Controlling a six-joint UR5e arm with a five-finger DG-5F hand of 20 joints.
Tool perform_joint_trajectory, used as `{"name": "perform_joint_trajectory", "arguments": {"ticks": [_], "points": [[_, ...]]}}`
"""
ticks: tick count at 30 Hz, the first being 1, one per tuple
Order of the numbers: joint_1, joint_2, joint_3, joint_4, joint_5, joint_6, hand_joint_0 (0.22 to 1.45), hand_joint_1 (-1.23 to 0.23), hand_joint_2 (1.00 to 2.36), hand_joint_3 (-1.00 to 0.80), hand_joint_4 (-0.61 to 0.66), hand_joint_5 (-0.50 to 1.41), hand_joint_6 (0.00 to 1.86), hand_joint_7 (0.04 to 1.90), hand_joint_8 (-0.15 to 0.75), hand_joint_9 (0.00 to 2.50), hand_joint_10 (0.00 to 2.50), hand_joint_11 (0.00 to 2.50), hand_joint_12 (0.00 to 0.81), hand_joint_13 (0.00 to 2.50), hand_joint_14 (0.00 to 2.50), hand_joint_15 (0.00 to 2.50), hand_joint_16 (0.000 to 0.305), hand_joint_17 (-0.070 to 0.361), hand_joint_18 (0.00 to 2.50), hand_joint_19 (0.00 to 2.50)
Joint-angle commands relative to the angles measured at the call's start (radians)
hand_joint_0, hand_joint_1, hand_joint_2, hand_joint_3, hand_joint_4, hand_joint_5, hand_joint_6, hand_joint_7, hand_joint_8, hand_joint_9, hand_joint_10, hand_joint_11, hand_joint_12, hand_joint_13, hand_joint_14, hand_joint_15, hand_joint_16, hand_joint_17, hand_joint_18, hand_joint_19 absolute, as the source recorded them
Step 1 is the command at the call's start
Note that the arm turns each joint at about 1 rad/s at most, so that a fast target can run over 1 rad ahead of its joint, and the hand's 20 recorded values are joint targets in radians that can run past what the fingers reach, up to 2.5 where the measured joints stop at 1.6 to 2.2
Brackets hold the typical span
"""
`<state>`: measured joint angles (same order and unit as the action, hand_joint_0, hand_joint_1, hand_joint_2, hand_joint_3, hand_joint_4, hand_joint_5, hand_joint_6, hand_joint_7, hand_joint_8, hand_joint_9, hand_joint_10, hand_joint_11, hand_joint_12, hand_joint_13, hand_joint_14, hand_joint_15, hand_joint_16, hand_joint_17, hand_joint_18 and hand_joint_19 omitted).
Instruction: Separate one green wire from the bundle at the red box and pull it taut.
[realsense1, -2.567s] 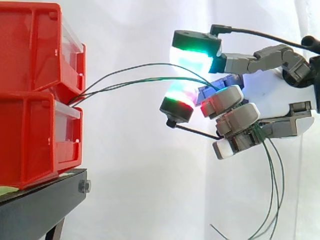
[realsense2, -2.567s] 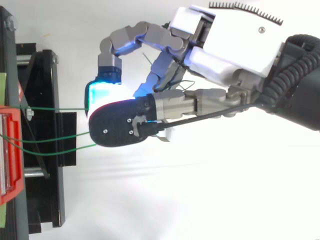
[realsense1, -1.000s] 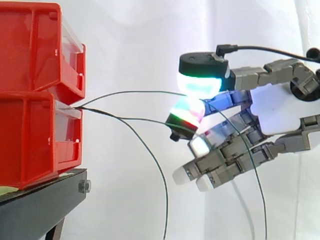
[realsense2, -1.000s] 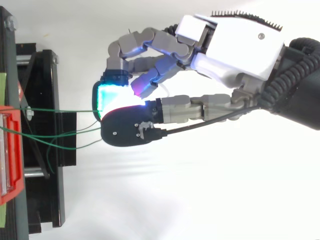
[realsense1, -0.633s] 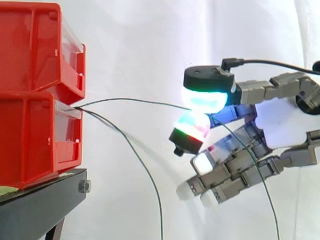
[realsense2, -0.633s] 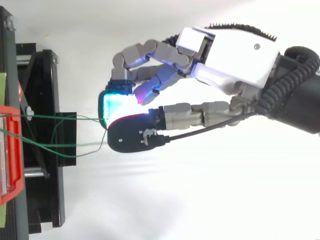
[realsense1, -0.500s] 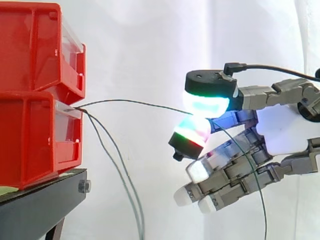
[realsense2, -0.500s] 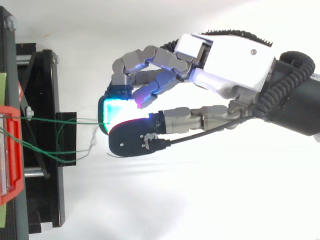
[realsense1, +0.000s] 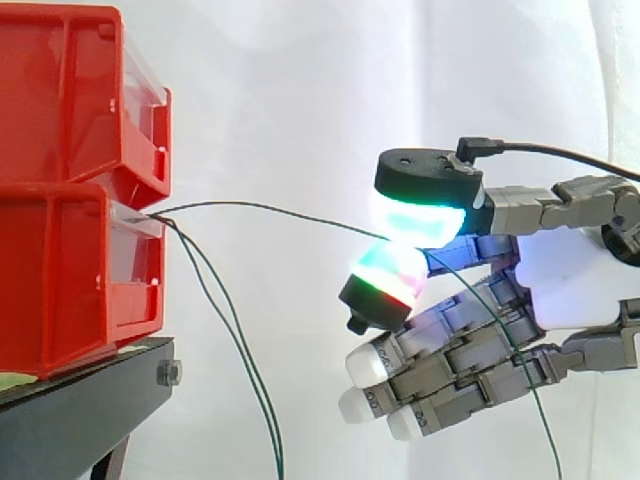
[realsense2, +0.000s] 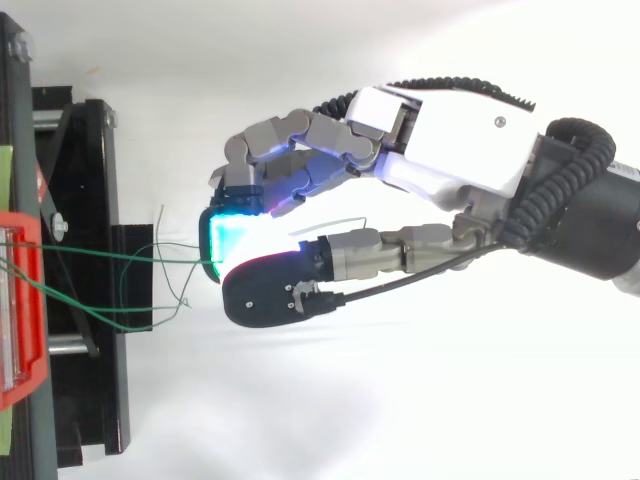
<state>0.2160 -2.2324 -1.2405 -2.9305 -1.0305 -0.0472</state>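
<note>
- The red box (realsense1: 75, 270), the lower of two stacked on a black stand (realsense1: 90, 395), has the wires coming out at its upper front edge. A hard pull could, I judge, shift the box or tear the wire free.
- The hand (realsense1: 570, 285) hangs well to the right of the box. It pinches one green wire (realsense1: 280, 210) between two glowing pads (realsense1: 415, 215), with the other fingers loosely extended beneath.
- That wire runs from box to pinch in a shallow arc, so it is not quite taut. On so thin a hold it may slip through the pads as tension rises.
- Two loose wires (realsense1: 232, 345) hang from the same spot on the box, apart from the hand. They could tangle with the held wire there and be dragged along.
</note>
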Motion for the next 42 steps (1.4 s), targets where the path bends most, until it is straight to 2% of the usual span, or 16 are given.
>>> {"name": "perform_joint_trajectory", "arguments": {"ticks": [1,27,31,42], "points": [[0.000,0.000,-0.001,0.001,0.000,0.000,0.58,-0.78,1.03,-0.01,0.00,-0.13,0.84,1.34,0.235,0.75,0.01,0.30,0.342,0.37,0.01,0.13,0.056,0.127,0.22,0.20],[0.000,-0.001,-0.001,0.001,0.001,0.000,0.58,-0.78,1.03,0.01,0.01,-0.13,0.84,1.33,0.245,0.84,0.02,0.35,0.344,0.40,0.01,0.14,0.056,0.126,0.24,0.23],[0.000,-0.001,-0.001,0.001,0.001,0.000,0.58,-0.78,1.03,0.02,0.02,-0.13,0.85,1.33,0.257,0.87,0.01,0.37,0.349,0.42,0.01,0.15,0.056,0.125,0.33,0.30],[0.000,-0.001,-0.001,0.001,0.001,0.000,0.58,-0.75,1.03,0.01,0.07,-0.13,0.85,1.32,0.283,1.04,0.02,0.56,0.365,0.59,0.01,0.27,0.056,0.126,0.44,0.31]]}}
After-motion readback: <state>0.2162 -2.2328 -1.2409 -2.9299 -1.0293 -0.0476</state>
